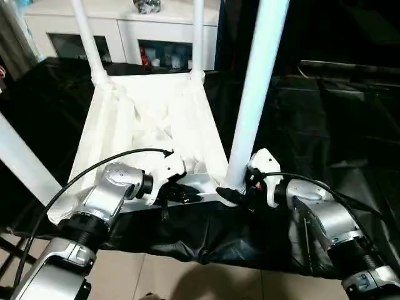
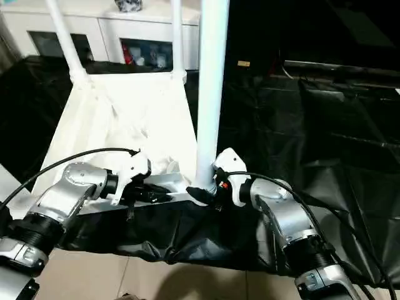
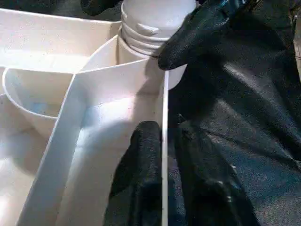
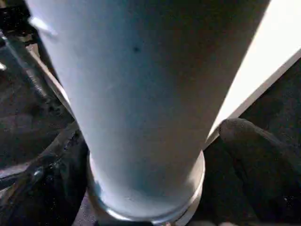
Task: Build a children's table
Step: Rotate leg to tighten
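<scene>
You had the small white plastic children's table top (image 1: 147, 125) lying upside down, ribbed underside up, on the black-sheeted bench (image 1: 337, 125), near edge just inside the bench's front edge. That orientation made sense: corner sockets faced up so the tapered white tube legs drop in from above. Two far legs (image 1: 87, 37) stood in the far corners, another ran off the frame at near left, and the near-right white tube leg (image 1: 253, 94) stood upright in its socket (image 3: 141, 70) right in front of you. Your left pincer (image 1: 181, 192) sat on the near rim of the top beside that corner: the left wrist view showed one black finger (image 3: 141, 165) inside the thin rim wall and the other outside it, straddling the wall. Whether they were still clamped on it or just loosening I can't tell; the gap looked narrow. My read is that this hand was there to pin the top down against the leg's turning or pushing. Your right pincer (image 1: 232, 195) was at the base of that leg, jaws spread wide with a finger on each side of the tube, one finger (image 4: 254, 155) visibly clear of it, so released, not squeezing. The leg's threaded collar (image 3: 146, 33) still showed above the socket, so I'd judge it wasn't fully seated. Behind the bench stood a white cabinet with glass doors (image 1: 125, 34).
</scene>
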{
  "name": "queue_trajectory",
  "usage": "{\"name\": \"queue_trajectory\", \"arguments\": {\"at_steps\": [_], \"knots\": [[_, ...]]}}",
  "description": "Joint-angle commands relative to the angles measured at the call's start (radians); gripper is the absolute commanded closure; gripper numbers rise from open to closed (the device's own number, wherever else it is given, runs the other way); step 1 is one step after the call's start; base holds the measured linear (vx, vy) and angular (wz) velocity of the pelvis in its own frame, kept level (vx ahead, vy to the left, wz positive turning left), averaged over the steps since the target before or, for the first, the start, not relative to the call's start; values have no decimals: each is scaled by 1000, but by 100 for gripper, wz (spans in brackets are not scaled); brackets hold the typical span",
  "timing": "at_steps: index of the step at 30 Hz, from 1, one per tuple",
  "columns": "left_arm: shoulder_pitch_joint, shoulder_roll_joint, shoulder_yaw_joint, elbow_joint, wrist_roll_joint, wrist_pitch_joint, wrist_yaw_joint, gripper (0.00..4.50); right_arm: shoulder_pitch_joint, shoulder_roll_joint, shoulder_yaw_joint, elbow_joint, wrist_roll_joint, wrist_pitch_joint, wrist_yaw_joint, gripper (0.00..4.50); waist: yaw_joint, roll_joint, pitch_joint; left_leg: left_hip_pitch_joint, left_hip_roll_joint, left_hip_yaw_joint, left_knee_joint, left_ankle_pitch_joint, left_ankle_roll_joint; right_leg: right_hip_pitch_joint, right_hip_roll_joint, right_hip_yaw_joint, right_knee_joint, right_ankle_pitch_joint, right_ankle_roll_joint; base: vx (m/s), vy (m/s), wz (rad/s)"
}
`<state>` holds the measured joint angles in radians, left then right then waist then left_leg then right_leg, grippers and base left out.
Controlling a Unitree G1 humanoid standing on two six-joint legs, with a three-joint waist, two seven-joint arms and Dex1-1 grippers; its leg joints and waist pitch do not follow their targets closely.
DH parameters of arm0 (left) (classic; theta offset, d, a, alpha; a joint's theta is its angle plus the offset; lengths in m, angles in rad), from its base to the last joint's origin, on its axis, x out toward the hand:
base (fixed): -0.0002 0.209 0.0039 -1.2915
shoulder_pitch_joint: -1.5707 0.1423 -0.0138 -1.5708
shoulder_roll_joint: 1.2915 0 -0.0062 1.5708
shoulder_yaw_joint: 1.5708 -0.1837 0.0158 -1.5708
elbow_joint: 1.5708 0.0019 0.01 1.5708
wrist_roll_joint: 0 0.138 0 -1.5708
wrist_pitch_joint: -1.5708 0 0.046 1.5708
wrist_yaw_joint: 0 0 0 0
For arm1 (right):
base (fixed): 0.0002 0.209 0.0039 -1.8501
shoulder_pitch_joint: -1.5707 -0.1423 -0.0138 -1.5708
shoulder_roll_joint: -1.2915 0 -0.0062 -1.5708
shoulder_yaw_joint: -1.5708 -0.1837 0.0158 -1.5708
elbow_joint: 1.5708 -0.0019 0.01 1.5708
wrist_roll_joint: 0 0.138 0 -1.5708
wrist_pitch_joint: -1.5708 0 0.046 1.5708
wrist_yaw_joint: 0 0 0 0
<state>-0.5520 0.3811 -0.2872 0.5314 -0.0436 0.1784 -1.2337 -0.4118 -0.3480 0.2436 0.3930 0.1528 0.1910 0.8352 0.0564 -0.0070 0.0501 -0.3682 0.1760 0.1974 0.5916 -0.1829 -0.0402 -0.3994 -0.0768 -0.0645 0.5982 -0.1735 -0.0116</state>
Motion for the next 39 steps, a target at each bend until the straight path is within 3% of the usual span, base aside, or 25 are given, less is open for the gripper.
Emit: {"name": "queue_trajectory", "arguments": {"at_steps": [1,9,15,22,23,26,39], "knots": [[16,2,-15,-3,6,4,-11,378,-17,2,1,11,-22,-3,0,0,3,-10,-62,13,56,-26,-69,-204,35,45,-77,49,-68,-256,-215,0,0,0],[24,34,-24,1,28,12,-14,378,-29,9,0,38,-26,-24,4,0,0,-13,-60,14,57,-26,-69,-207,34,44,-77,50,-68,-265,-215,0,0,0],[16,52,-21,8,27,25,-13,438,-33,13,-4,53,-26,-30,15,0,-1,-13,-61,13,56,-26,-69,-213,29,44,-77,50,-67,-266,-216,0,0,0],[20,60,-34,-7,25,36,-29,438,-36,17,-5,65,-22,-34,29,0,-2,-12,-62,14,57,-26,-69,-208,30,45,-77,51,-65,-240,-226,0,0,0],[20,60,-35,-8,25,36,-30,450,-36,17,-5,65,-22,-34,30,30,-3,-12,-61,14,57,-26,-69,-209,30,45,-76,51,-64,-238,-227,0,0,0],[22,57,-41,-15,23,38,-32,450,-35,17,-7,69,-20,-34,39,40,-3,-13,-62,14,58,-27,-69,-212,31,45,-76,50,-64,-235,-229,0,0,0],[27,43,-24,-36,-6,32,-28,450,-41,30,-11,116,-26,-59,47,160,-5,-17,-60,15,59,-28,-72,-239,20,43,-78,51,-68,-267,-225,0,0,0]]}}
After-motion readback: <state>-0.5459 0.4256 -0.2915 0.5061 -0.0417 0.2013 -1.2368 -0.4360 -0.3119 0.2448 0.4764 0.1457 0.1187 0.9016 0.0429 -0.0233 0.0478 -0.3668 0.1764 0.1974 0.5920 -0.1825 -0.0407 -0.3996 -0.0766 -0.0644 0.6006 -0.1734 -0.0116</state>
